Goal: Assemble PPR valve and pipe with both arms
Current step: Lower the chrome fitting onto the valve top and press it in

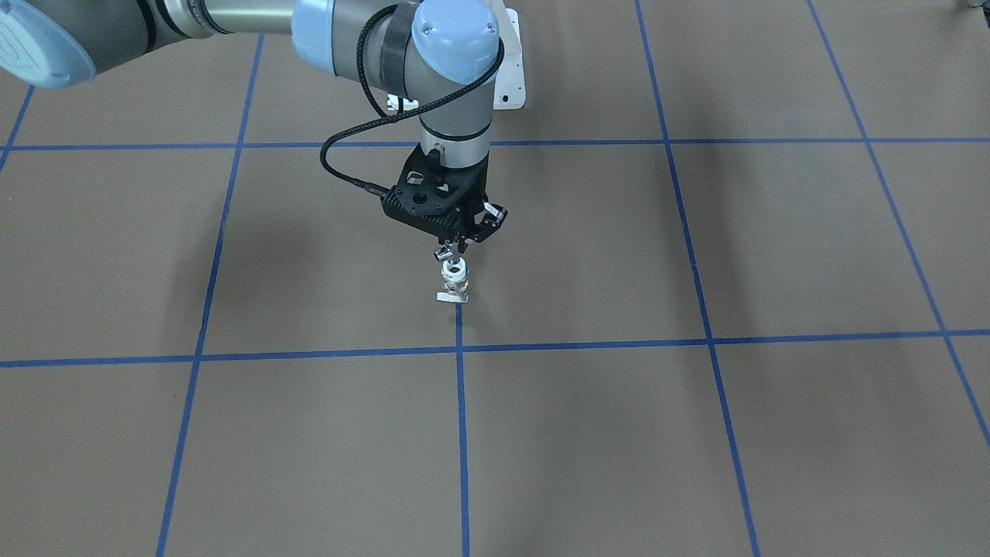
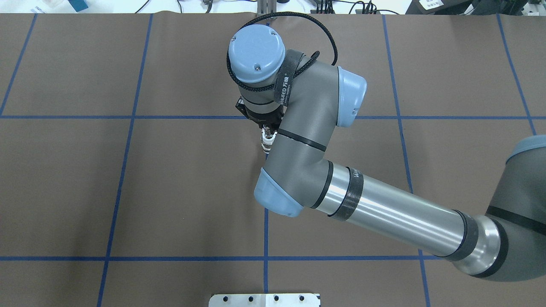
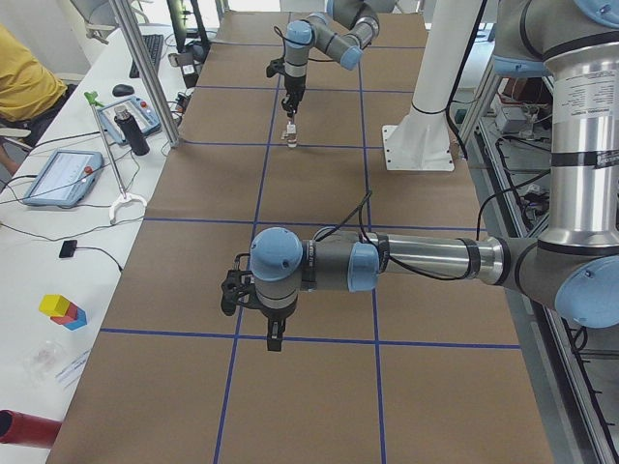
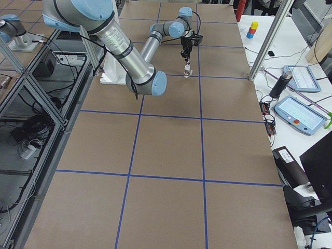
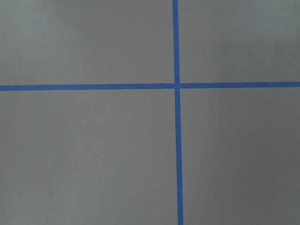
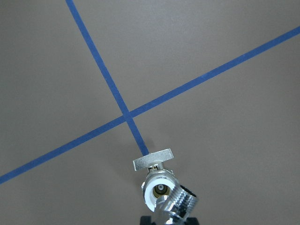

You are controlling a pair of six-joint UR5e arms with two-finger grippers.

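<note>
Occlusion: overhead, right forearm (image 2: pixel 384 209) half-hides PPR valve (image 1: pixel 453 280) | I see it upright above blue tape line (image 1: pixel 459 329) of brown counter (image 1: pixel 309 433) | right fingers (image 1: pixel 465 238) pinch pipe (image 1: pixel 443 252) atop it | left fingers (image 3: pixel 275 336): I cannot tell their spread

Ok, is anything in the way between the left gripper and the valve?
Nothing visible on the table stands between them. The left gripper hangs far from the valve. At the valve itself, though, the right gripper appears to hold the pipe from above.
</note>
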